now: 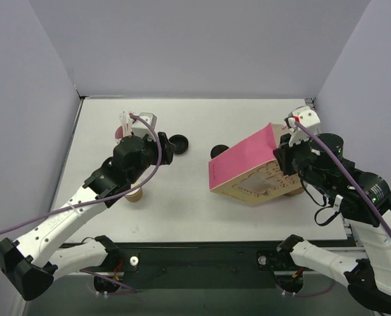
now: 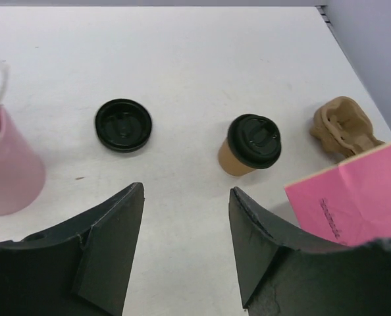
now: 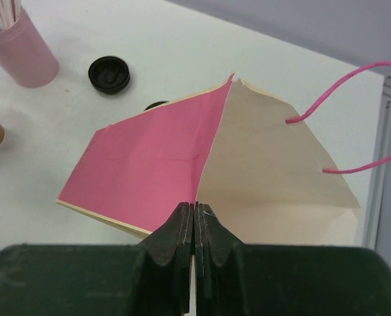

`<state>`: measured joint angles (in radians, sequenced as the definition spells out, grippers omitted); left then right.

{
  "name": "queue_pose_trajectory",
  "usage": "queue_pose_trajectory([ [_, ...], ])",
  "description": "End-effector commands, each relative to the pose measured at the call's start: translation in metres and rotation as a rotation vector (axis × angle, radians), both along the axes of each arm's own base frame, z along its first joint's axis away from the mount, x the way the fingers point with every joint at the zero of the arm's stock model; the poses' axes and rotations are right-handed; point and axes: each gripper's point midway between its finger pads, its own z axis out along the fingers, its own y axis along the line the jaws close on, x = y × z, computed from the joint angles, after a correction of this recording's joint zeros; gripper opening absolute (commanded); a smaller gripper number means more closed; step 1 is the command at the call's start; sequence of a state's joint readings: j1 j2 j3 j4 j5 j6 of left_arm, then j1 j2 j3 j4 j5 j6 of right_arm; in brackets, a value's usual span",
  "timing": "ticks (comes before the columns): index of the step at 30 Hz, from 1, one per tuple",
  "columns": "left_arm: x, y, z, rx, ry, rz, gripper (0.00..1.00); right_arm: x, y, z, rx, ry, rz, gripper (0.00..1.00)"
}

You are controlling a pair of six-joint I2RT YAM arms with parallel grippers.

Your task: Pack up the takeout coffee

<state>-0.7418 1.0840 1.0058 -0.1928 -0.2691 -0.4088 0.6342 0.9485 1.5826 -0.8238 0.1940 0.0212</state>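
The takeout coffee [image 2: 251, 145], a brown paper cup with a black lid, stands upright ahead and right of my left gripper [image 2: 185, 192], which is open, empty and apart from it. In the top view the coffee [image 1: 220, 151] peeks out behind the pink paper bag [image 1: 243, 162], and my left gripper [image 1: 166, 149] hovers left of it. My right gripper [image 3: 193, 216] is shut on the edge of the bag [image 3: 156, 155], which hangs tilted in the air with its cream inside showing. In the top view my right gripper [image 1: 283, 155] is at the bag's right end.
A loose black lid [image 2: 123, 125] lies left of the coffee. A pink cup of white straws [image 2: 8, 168] stands at the far left. A lidless brown cup [image 1: 135, 194] stands under my left arm. A pulp cup carrier [image 2: 343, 126] lies beyond the bag.
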Motion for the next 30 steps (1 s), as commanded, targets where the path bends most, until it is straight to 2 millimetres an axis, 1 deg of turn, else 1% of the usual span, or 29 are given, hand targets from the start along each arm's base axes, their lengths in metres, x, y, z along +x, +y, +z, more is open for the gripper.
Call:
queue_pose_trajectory([
  [1, -0.011, 0.049, -0.003, 0.099, 0.013, 0.078, 0.65, -0.015, 0.014, -0.033, 0.038, 0.117, 0.033, 0.01],
  [2, -0.016, 0.057, 0.004, 0.092, -0.007, 0.092, 0.66, -0.017, 0.018, -0.039, 0.033, 0.127, 0.045, 0.01],
  [3, -0.019, 0.063, 0.001, 0.105, -0.003, 0.097, 0.66, -0.016, 0.018, -0.044, 0.024, 0.136, 0.031, 0.01],
  [4, -0.021, 0.067, 0.002, 0.104, -0.007, 0.105, 0.67, -0.013, 0.02, -0.054, 0.02, 0.151, -0.001, 0.01],
  [5, -0.025, 0.072, 0.005, 0.095, -0.019, 0.113, 0.67, -0.014, 0.027, -0.057, 0.02, 0.157, 0.013, 0.02],
  [6, -0.027, 0.074, 0.002, 0.096, -0.015, 0.115, 0.68, -0.013, 0.033, -0.061, 0.02, 0.162, 0.014, 0.03],
  [7, -0.029, 0.076, 0.002, 0.09, -0.015, 0.116, 0.68, -0.008, 0.036, -0.066, 0.038, 0.155, -0.036, 0.04],
  [8, -0.033, 0.076, 0.004, 0.075, -0.02, 0.111, 0.68, -0.007, 0.042, -0.068, 0.047, 0.153, -0.039, 0.06],
  [9, -0.034, 0.077, 0.001, 0.075, -0.015, 0.112, 0.68, -0.009, 0.058, -0.073, 0.046, 0.16, -0.006, 0.07],
  [10, -0.035, 0.078, 0.001, 0.072, -0.012, 0.113, 0.68, -0.004, 0.066, -0.073, 0.055, 0.144, -0.016, 0.08],
  [11, -0.036, 0.078, -0.001, 0.07, -0.005, 0.111, 0.68, -0.004, 0.075, -0.076, 0.073, 0.151, -0.025, 0.13],
  [12, -0.037, 0.078, -0.003, 0.071, 0.001, 0.112, 0.68, -0.005, 0.09, -0.083, 0.053, 0.159, -0.015, 0.13],
  [13, -0.037, 0.079, -0.003, 0.073, 0.005, 0.114, 0.68, -0.003, 0.102, -0.084, 0.057, 0.153, -0.009, 0.14],
  [14, -0.037, 0.079, -0.007, 0.08, 0.019, 0.116, 0.68, 0.0, 0.108, -0.083, 0.069, 0.145, -0.037, 0.17],
  [15, -0.037, 0.079, -0.009, 0.086, 0.026, 0.116, 0.68, 0.0, 0.123, -0.093, 0.039, 0.159, -0.022, 0.17],
  [17, -0.037, 0.078, -0.014, 0.097, 0.05, 0.115, 0.68, 0.002, 0.141, -0.095, 0.049, 0.16, -0.017, 0.18],
  [18, -0.037, 0.078, -0.017, 0.101, 0.061, 0.112, 0.68, 0.005, 0.155, -0.097, 0.054, 0.166, -0.016, 0.2],
  [19, -0.036, 0.077, -0.02, 0.107, 0.073, 0.112, 0.68, 0.004, 0.164, -0.099, 0.052, 0.17, -0.004, 0.23],
  [20, -0.038, 0.076, -0.022, 0.11, 0.087, 0.104, 0.69, 0.004, 0.17, -0.1, 0.05, 0.171, -0.001, 0.27],
  [21, -0.038, 0.075, -0.023, 0.111, 0.095, 0.101, 0.69, 0.007, 0.18, -0.098, 0.053, 0.171, 0.001, 0.29],
  [22, -0.038, 0.074, -0.026, 0.117, 0.109, 0.101, 0.68, 0.006, 0.185, -0.097, 0.057, 0.172, 0.008, 0.31],
  [23, -0.039, 0.073, -0.026, 0.114, 0.122, 0.098, 0.68, 0.007, 0.188, -0.094, 0.061, 0.169, 0.01, 0.36],
  [24, -0.04, 0.072, -0.026, 0.112, 0.128, 0.095, 0.68, 0.007, 0.194, -0.088, 0.066, 0.163, 0.026, 0.38],
  [25, -0.041, 0.071, -0.026, 0.106, 0.137, 0.091, 0.68, 0.008, 0.195, -0.085, 0.068, 0.158, 0.032, 0.41],
  [27, -0.044, 0.069, -0.022, 0.084, 0.147, 0.081, 0.68, 0.008, 0.196, -0.077, 0.07, 0.146, 0.046, 0.42],
  [29, -0.047, 0.063, -0.014, 0.044, 0.147, 0.061, 0.68, 0.007, 0.194, -0.064, 0.086, 0.128, 0.065, 0.44],
  [30, -0.047, 0.061, -0.008, 0.02, 0.142, 0.055, 0.68, 0.006, 0.19, -0.056, 0.099, 0.115, 0.073, 0.45],
])
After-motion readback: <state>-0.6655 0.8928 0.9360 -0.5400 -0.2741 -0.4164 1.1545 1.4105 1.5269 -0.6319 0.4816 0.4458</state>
